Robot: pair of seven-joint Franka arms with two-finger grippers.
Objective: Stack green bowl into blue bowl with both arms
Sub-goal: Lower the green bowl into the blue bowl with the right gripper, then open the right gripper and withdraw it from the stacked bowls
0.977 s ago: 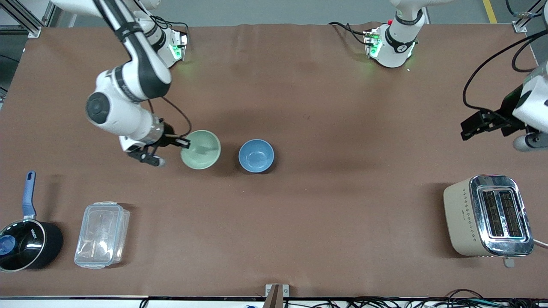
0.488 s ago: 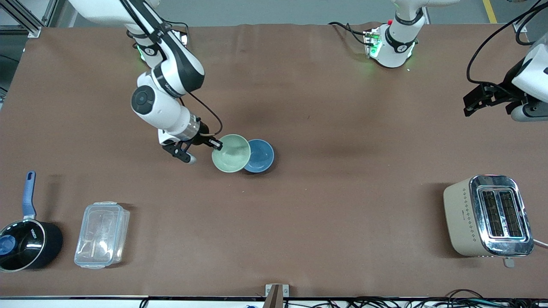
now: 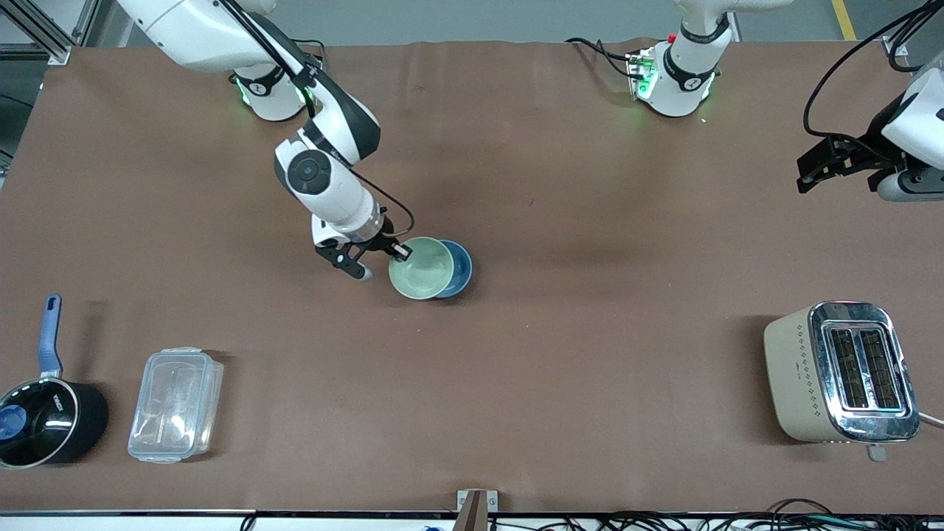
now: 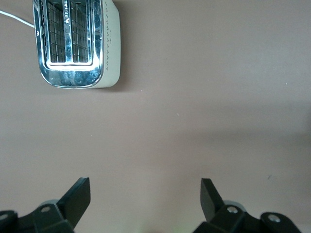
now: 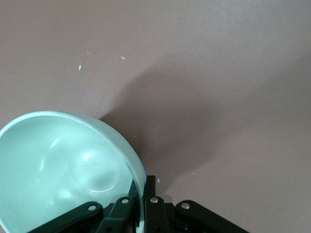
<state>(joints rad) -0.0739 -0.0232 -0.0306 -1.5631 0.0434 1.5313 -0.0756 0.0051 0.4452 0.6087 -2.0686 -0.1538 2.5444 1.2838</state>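
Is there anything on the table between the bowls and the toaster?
No. In the front view, only bare brown table lies between the green bowl, blue bowl and toaster.

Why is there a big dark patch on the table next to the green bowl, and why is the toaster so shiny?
In the right wrist view the dark patch is a shadow, cast by the green bowl held in the right gripper. In the left wrist view the toaster has a chrome top that reflects the room light as bright glare. In the front view soft arm shadows darken the table.
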